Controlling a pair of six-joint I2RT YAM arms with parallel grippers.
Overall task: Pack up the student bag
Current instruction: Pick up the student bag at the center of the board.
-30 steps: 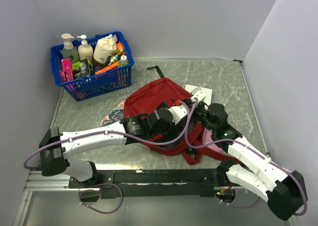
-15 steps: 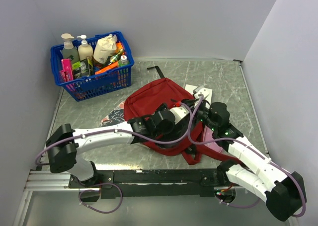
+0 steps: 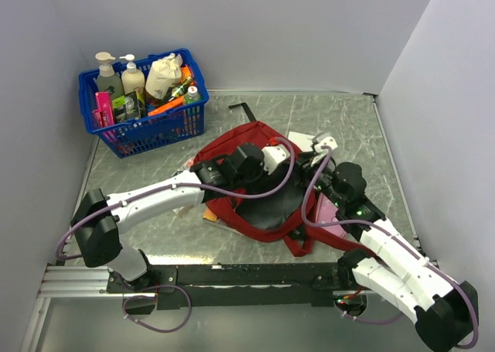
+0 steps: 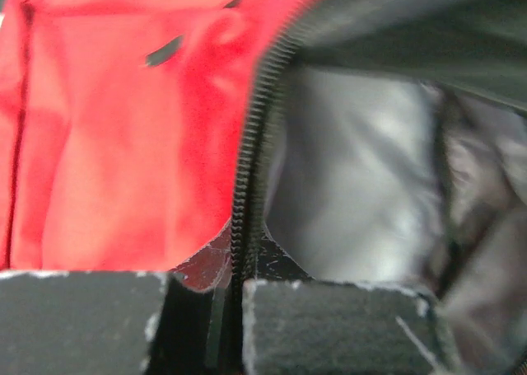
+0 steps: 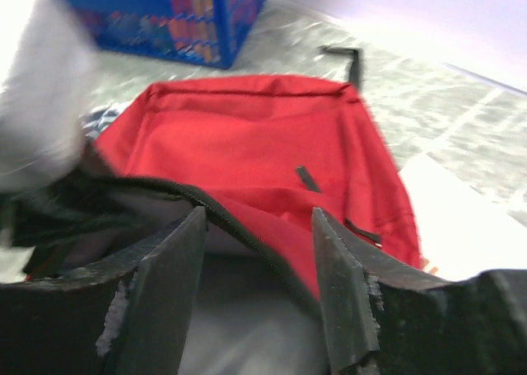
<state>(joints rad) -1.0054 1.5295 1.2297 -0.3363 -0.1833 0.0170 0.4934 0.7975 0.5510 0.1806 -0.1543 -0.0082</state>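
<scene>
1. my left gripper (image 4: 230, 309) is pressed together, pinching the student bag (image 5: 247, 136) at its zipper edge.
2. my right gripper (image 5: 257, 268) is spread, straddling the open rim.
3. the bag lies mid-table (image 3: 348, 120).

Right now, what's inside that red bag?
Through the open zipper, only the grey lining of the student bag shows; no packed item is visible. Deeper inside is hidden by the red fabric and the left arm.
</scene>
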